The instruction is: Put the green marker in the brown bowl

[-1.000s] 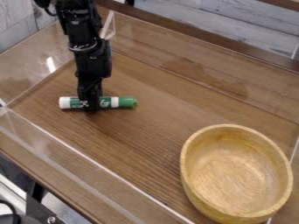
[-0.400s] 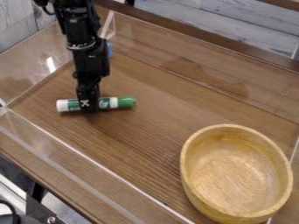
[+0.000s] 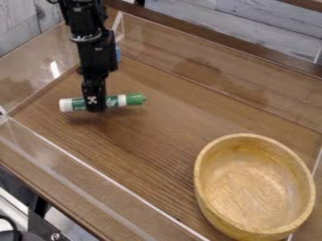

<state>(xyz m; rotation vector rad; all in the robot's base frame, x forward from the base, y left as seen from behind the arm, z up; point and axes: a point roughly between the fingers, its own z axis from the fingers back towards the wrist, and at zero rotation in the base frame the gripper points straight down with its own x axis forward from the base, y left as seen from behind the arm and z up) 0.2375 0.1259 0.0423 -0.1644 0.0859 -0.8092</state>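
Jaws clenched on green marker [image 3: 101, 102], now raised off table; brown bowl [image 3: 255, 185] unmoved.

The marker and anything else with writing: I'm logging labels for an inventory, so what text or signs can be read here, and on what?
Green marker: white print on its body, too small and blurred to read.
Gripper: a white X-like mark low on it; not clearly readable.
Brown bowl: no text.
Table: no text.
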